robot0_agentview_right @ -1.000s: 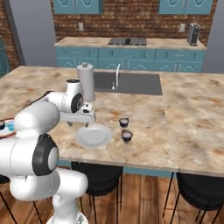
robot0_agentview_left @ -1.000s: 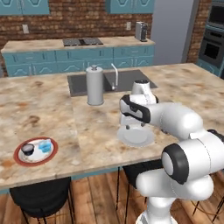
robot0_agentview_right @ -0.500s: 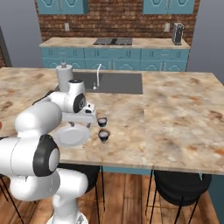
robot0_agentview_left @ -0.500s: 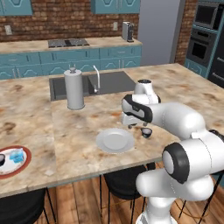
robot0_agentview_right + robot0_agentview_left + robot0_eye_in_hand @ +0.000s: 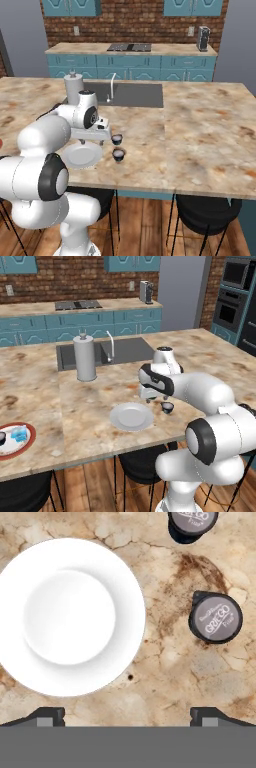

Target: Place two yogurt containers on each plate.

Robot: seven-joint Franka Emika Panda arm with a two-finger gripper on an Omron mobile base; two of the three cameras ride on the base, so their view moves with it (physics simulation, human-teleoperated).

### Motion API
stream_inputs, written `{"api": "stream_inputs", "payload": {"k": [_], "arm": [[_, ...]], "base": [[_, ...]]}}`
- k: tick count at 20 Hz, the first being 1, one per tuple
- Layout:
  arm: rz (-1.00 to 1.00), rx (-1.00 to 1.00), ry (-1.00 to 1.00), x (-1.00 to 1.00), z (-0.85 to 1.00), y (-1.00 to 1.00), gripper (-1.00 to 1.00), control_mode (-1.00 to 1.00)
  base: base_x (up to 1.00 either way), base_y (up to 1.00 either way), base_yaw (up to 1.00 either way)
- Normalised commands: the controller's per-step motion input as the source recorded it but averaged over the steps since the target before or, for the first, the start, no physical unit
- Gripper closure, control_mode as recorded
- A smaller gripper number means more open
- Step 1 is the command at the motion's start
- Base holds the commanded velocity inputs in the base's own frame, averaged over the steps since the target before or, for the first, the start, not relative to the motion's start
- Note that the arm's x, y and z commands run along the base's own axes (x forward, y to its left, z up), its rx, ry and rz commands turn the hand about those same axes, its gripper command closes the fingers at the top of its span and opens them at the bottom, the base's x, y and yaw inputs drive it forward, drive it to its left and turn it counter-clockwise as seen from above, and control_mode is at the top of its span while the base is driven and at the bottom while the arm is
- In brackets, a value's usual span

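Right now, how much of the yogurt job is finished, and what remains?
About half looks done: the red-rimmed plate already carries a dark cup and the blue box. The gripper hangs open above the counter, holding nothing. Left: the two dark cups beside the bare white plate must go onto it.

Plate (image 5: pixel 70 617) plain white; yogurt cups (image 5: pixel 215 617) dark (pale lettering); counter (image 5: pixel 170 662) mottled beige-brown.

We read "GREGO" in pale capitals across the dark lid of the yogurt cup (image 5: pixel 215 617) on the tabletop (image 5: pixel 170 662); smaller script above it is illegible. The second cup (image 5: pixel 192 522), cut by the frame edge, shows partial matching lettering that we cannot make out.
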Motion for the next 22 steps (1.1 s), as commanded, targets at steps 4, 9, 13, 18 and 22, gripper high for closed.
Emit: {"api": "stream_inputs", "payload": {"k": [4, 9, 13, 18, 22], "arm": [[0.00, 0.00, 0.00, 0.00, 0.00, 0.00, -1.00, 1.00], [0.01, 0.00, 0.00, 0.19, 0.00, 0.00, -1.00, -1.00], [0.10, 0.00, 0.09, 0.96, 0.00, -0.01, -1.00, -1.00], [0.12, 0.01, 0.02, 1.00, -0.28, -0.39, -1.00, -1.00], [0.20, 0.01, -0.10, 1.00, -0.45, -0.51, -1.00, -1.00]], "base": [[0.00, 0.00, 0.00], [0.03, 0.00, 0.00], [0.00, 0.00, 0.00], [0.00, 0.00, 0.00], [0.00, 0.00, 0.00]]}}
